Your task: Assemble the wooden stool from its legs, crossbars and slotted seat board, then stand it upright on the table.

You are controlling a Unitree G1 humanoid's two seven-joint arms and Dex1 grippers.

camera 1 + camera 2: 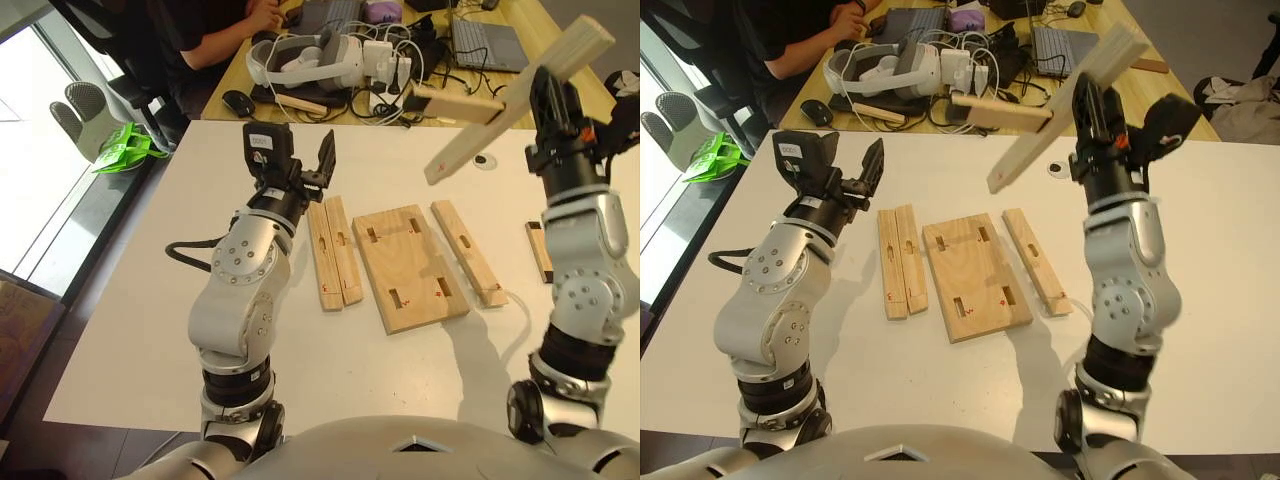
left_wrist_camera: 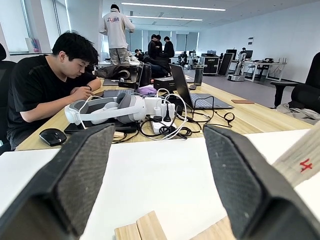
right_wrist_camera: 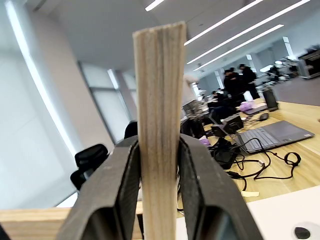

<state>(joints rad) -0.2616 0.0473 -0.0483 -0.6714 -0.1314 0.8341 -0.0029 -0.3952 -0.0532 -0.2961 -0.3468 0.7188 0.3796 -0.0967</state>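
The slotted seat board (image 1: 410,265) lies flat mid-table. Two wooden bars (image 1: 333,250) lie side by side just left of it, and a slotted bar (image 1: 467,250) lies along its right edge. A short wooden piece (image 1: 540,250) rests farther right. My left gripper (image 1: 295,160) hovers open and empty behind the two bars, its pads (image 2: 75,185) spread wide. My right gripper (image 1: 555,95) is raised high at the right, shut on a long wooden leg (image 1: 1060,110) that slants down to the left, with a crossbar (image 1: 455,103) joined to it. The leg's edge (image 3: 160,125) sits clamped between the fingers.
Behind the white table (image 1: 150,300) stands a wooden desk (image 1: 560,45) with a headset (image 1: 300,55), laptops, cables and a mouse (image 1: 238,101); a person sits there. A small white disc (image 1: 485,160) with a black centre lies near the table's back edge, right of the middle. The table's left edge drops to the floor.
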